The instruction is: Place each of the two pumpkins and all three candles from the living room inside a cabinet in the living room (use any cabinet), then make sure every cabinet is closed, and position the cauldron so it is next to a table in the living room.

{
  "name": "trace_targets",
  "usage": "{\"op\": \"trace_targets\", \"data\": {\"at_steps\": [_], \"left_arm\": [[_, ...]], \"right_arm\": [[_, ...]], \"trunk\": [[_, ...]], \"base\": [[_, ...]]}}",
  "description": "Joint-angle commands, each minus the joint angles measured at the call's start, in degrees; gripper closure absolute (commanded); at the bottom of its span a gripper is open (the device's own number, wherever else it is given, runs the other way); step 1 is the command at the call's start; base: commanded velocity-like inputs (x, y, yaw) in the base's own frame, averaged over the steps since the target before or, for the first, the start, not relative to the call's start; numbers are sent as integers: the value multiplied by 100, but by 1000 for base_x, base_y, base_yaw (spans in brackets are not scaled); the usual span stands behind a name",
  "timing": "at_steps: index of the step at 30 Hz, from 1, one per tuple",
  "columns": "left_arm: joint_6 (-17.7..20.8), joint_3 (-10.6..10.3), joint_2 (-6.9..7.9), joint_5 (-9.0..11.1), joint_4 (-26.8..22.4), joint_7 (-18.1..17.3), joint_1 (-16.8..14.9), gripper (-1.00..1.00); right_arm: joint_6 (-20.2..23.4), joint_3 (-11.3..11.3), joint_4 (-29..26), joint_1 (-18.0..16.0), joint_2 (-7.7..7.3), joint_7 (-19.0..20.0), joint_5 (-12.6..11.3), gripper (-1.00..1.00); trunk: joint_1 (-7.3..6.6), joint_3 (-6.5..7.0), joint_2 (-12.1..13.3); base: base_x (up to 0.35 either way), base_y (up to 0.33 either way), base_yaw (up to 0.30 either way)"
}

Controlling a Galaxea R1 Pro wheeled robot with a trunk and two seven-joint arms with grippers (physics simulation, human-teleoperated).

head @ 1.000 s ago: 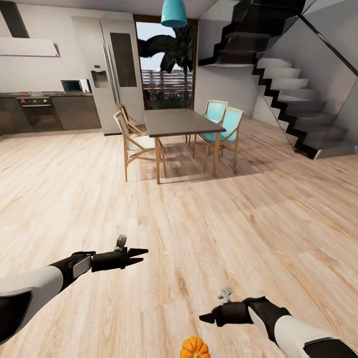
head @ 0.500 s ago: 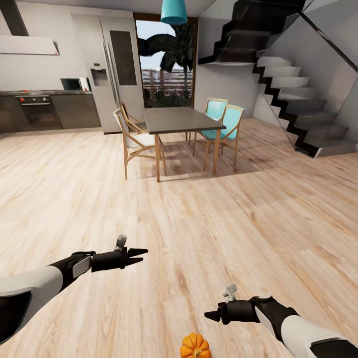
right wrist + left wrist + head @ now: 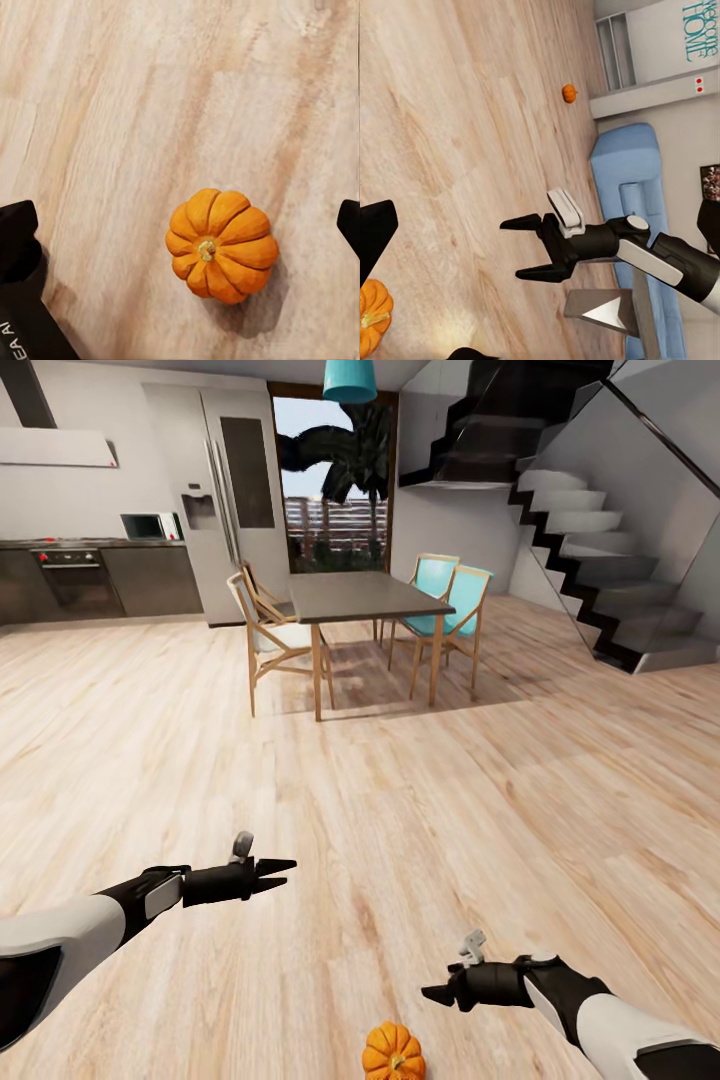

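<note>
Pumpkin (image 3: 393, 1051) number one sits on the wooden floor (image 3: 400, 810) right at the robot's feet, at six o'clock in the head view, upright with its stem up. The right gripper (image 3: 432, 993) hovers just above and beside it, toward two o'clock of the pumpkin; its fingers are spread wide and hold nothing, and in the right wrist view the pumpkin (image 3: 222, 245) lies between the two dark fingertips without touching either. The left gripper (image 3: 285, 872) hangs farther off at about ten o'clock, fingers spread wide and empty. A second pumpkin (image 3: 569, 93) rests on the floor well away, near a blue sofa (image 3: 630, 195). Beyond, at twelve o'clock, stand a dining table (image 3: 360, 600) with chairs and a staircase (image 3: 600, 560). Judging by this, the task is near its start: no pumpkin is grasped yet, and the candles, cabinet and cauldron remain to be dealt with.
</note>
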Motion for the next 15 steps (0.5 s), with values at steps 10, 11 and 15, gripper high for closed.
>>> {"op": "trace_targets", "data": {"at_steps": [10, 11, 15], "left_arm": [[4, 4, 0, -2, 0, -18, 0, -100], [4, 4, 0, -1, 0, -18, 0, -100], [5, 4, 0, 0, 0, -18, 0, -100]], "right_arm": [[-484, -22, 44, 1, 4, 5, 791, -100], [-485, -23, 45, 2, 6, 4, 795, -100], [-486, -23, 45, 3, 7, 5, 807, -100]], "trunk": [[220, -180, -403], [242, -198, -443], [330, -270, -603]], "base": [[0, 0, 0], [0, 0, 0], [0, 0, 0]]}}
